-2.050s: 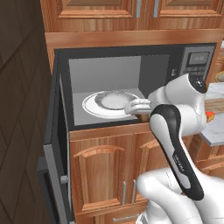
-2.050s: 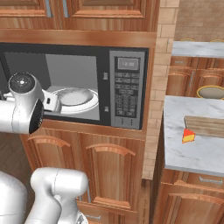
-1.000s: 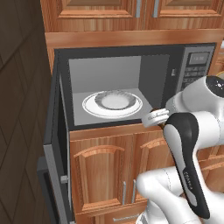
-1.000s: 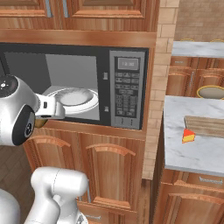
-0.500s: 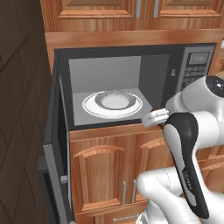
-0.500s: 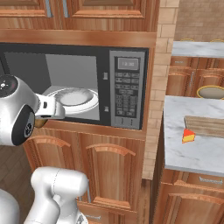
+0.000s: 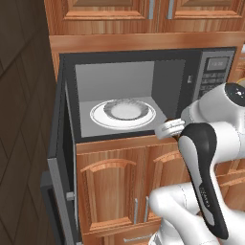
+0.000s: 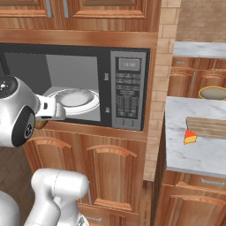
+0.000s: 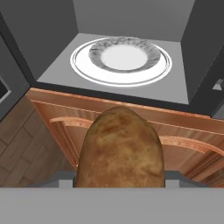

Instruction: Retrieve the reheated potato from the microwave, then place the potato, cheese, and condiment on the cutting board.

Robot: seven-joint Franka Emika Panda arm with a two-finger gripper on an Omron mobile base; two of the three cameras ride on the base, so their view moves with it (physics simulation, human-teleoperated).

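A: Where's the potato (image 9: pixel 120 148)?

B: In the gripper (image 9: pixel 119 175). The hand view has it sitting large between the two fingers, a brown rough lump, clamped from both sides. It's outside the microwave (image 7: pixel 143 91), in front of the wooden cabinet face just below the opening.

A: And the microwave itself?

B: Door (image 7: pixel 60 177) swung wide open to the left. Inside, a white plate (image 7: pixel 123 113) sits on the grey floor with a grey-rimmed dish on it. The keypad (image 8: pixel 128 90) and small display are on the right side of the frame.

A: Can you see the gripper from the base cameras?

B: In the left base view its pale fingers (image 7: pixel 168 128) reach left at the lower right corner of the opening, level with the sill. In the right base view the hand is at the left edge, and a sliver of the brown potato shows under the wrist.

A: What about the rest of the task things?

B: The cutting board (image 8: pixel 207 127) lies on the marble counter (image 8: pixel 185 154) to the right, well apart from the microwave. The cheese (image 8: pixel 190 137) sits on the counter just beside the board's near left corner; whether it touches the board I can't tell.

A: Anything else over there?

B: A round yellow-rimmed stool seat behind the counter.
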